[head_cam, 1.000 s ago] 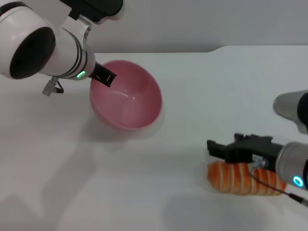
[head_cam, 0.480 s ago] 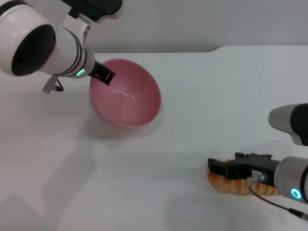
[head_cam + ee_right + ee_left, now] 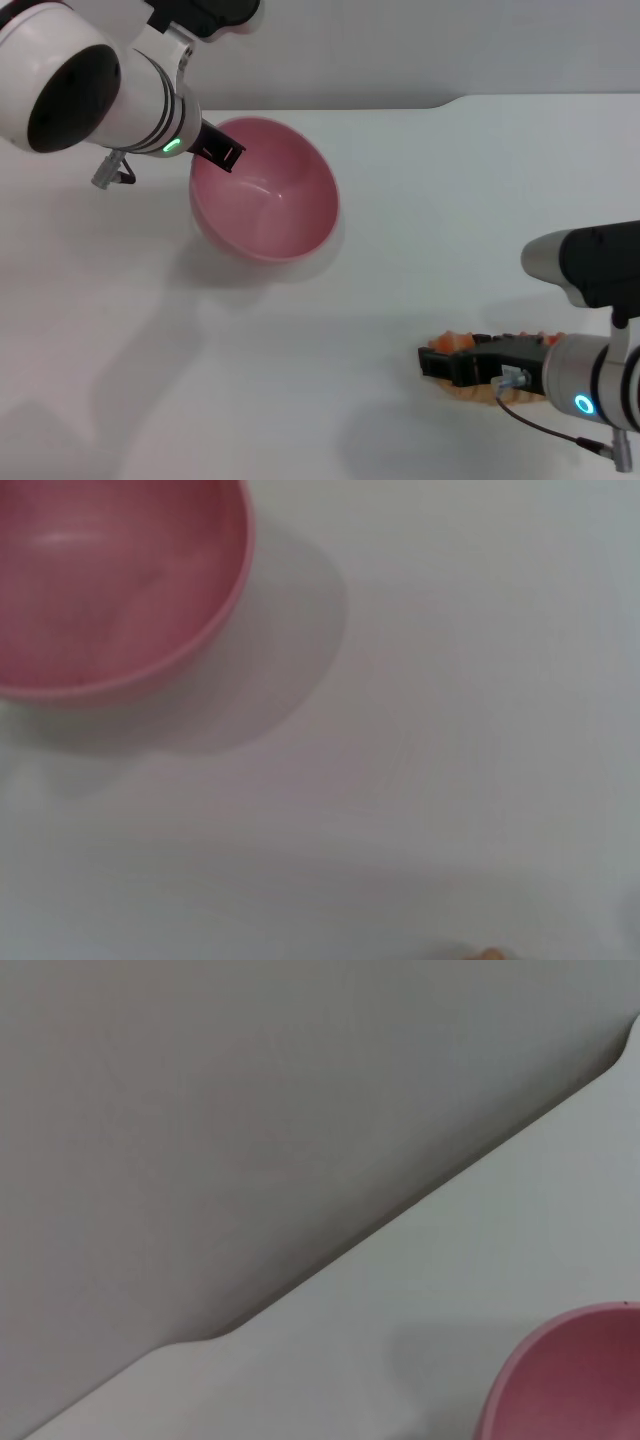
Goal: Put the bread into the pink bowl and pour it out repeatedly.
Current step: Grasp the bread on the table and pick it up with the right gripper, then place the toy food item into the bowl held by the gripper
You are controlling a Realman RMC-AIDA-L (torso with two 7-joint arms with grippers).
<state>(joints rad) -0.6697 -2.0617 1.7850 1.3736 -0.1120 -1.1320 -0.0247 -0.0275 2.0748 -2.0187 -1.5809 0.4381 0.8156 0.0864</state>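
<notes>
The pink bowl (image 3: 268,195) hangs tilted just above the white table at the back left, its inside facing the front right. My left gripper (image 3: 219,151) is shut on the bowl's rim on its far-left side. The bowl's rim also shows in the left wrist view (image 3: 572,1370), and the bowl fills a corner of the right wrist view (image 3: 110,580). The bread (image 3: 470,391) lies on the table at the front right, mostly covered. My right gripper (image 3: 436,362) sits low over the bread, its dark body lying along it. Only a sliver of bread (image 3: 488,954) shows at the edge of the right wrist view.
The white table (image 3: 400,250) ends at a far edge with a grey backdrop (image 3: 400,50) behind it. A step in that far edge lies at the back right. The bowl casts a shadow on the table beneath it.
My right gripper has come down and toward the front over the bread, hiding most of it. The left arm and bowl have shifted only slightly.
</notes>
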